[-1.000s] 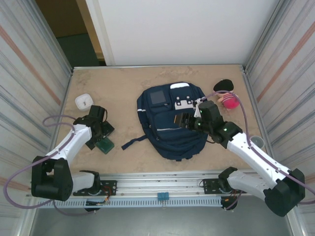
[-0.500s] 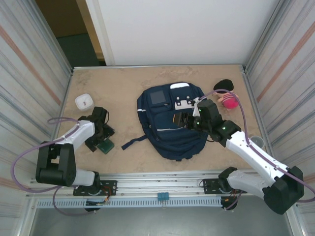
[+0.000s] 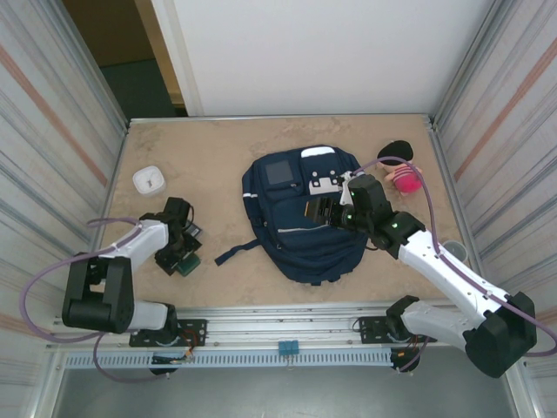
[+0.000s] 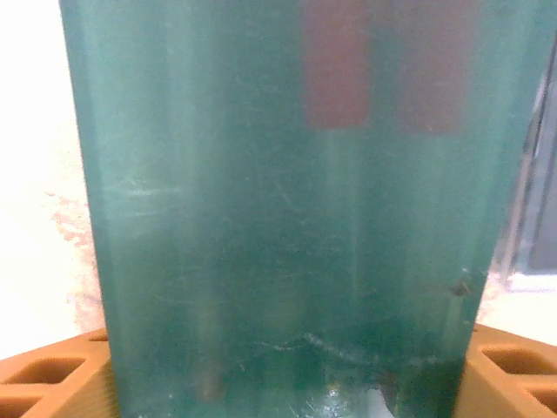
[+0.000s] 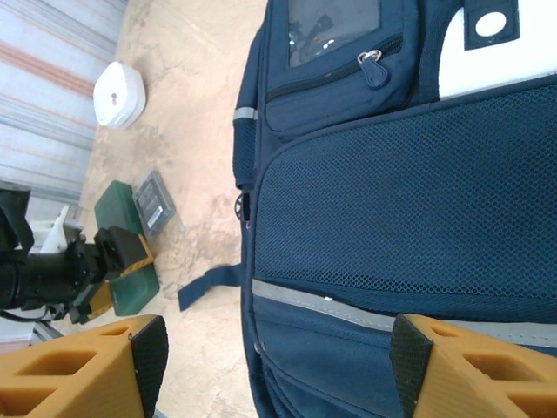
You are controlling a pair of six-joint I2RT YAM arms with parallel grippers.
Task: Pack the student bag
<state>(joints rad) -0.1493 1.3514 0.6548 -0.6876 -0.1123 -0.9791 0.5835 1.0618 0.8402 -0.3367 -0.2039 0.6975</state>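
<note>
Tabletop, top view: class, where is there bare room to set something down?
Free: the far strip of the table behind the student bag; the stretch between the white case and the bag; the near strip in front of the bag. Crowded: the far right corner, with the doll in pink, and around the green box.

right tool over the student bag — left tool at green box
</note>
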